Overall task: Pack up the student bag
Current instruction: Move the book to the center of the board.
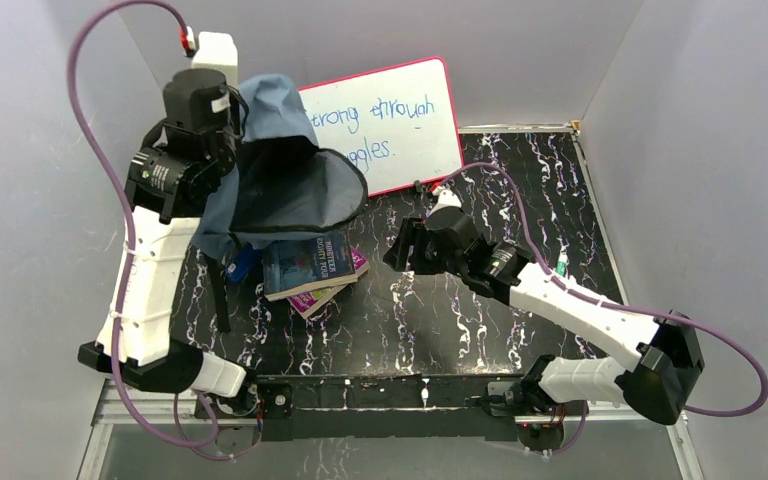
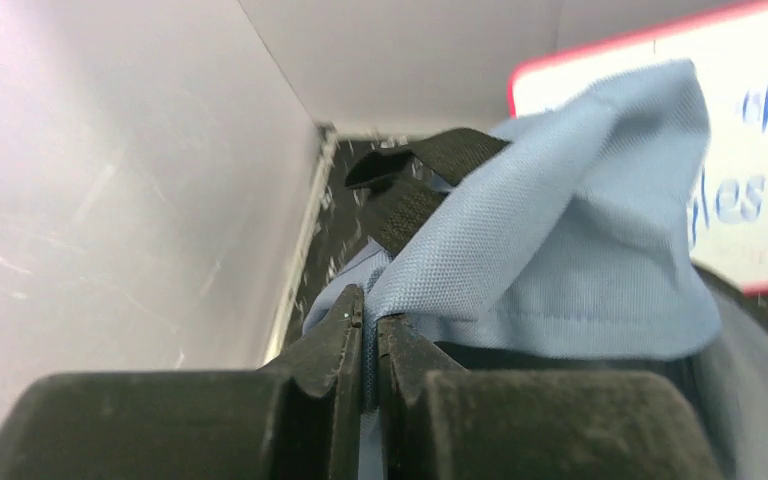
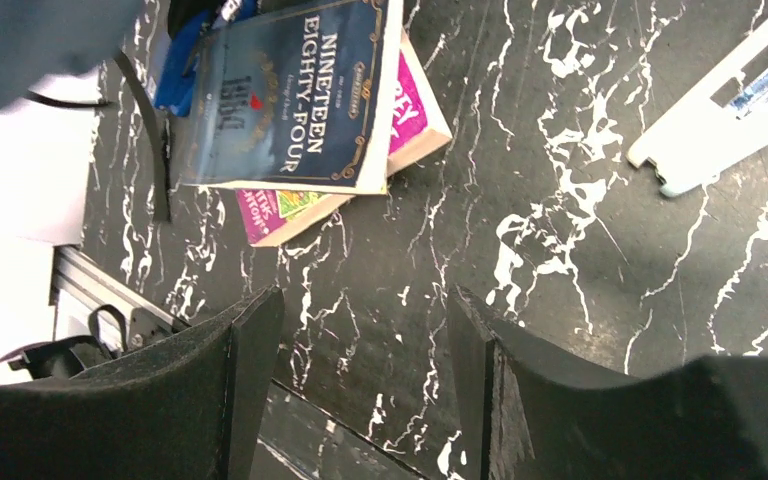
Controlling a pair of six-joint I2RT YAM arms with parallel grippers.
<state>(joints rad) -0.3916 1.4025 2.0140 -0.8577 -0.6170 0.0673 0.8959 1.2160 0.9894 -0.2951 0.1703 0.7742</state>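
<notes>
Top external view: left gripper [image 2: 368, 318] pinches the student bag [image 1: 272, 112], mouth open. Nineteen Eighty-Four paperback [image 1: 305, 265] and pink book [image 1: 332, 296] lie outside, unpacked; right gripper [image 3: 360, 390] is spread, empty.
</notes>
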